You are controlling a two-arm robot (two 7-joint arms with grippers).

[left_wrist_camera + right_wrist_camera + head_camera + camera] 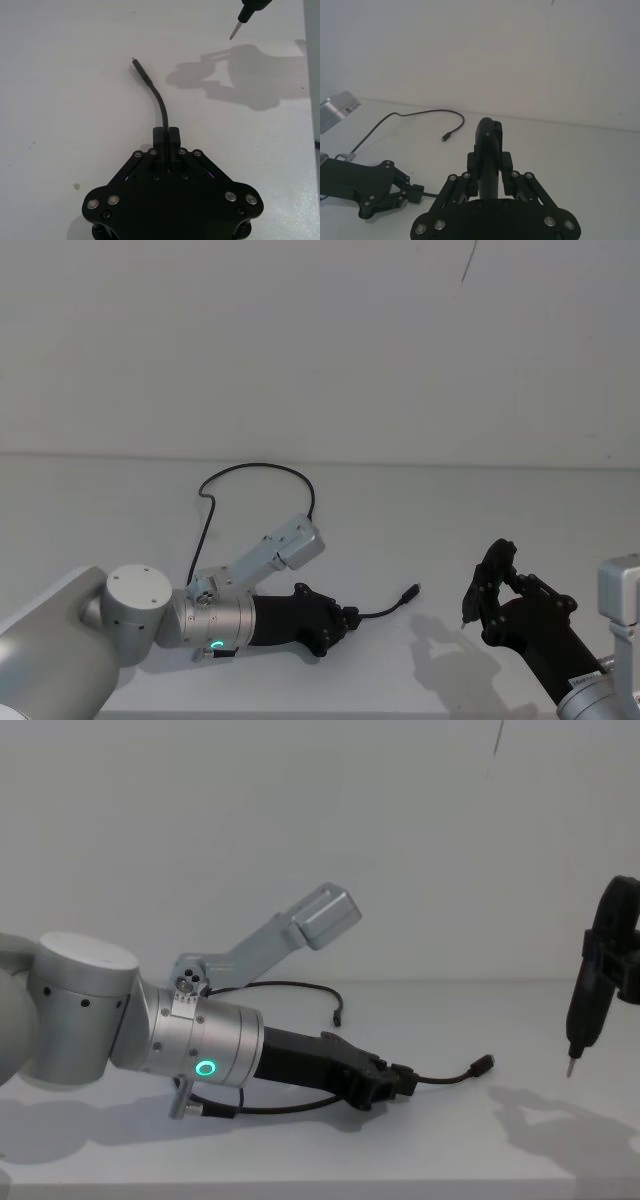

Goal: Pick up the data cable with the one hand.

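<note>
**Left gripper clamped on the data cable near one plug**

The left gripper (167,135) lay low over the white table (520,505), reaching forward and toward the robot's right. Its two black fingers (175,136) were drawn narrow, pinching the data cable (159,102) between them. In the chest view, the silver wrist behind the gripper (398,1080) showed a glowing green ring (206,1068).

From the pinch, a short stretch of cable (447,1078) curved out beyond the fingertips. It ended in a small dark plug (412,591) just to the right of the gripper (350,619). Whether that plug touched the table could not be told. The rest of the cord ran back under the wrist and then rose in a wide loop (255,465) on the table behind the left arm. Its other plug (338,1018) lay at the far side, near the wall.

Well apart on the robot's right, the right gripper (489,162) hung above the table. It was closed around a slim black pen-like tool (583,1005), whose pointed tip aimed down and stood clear of the surface. Its shadow fell on the table below.
</note>
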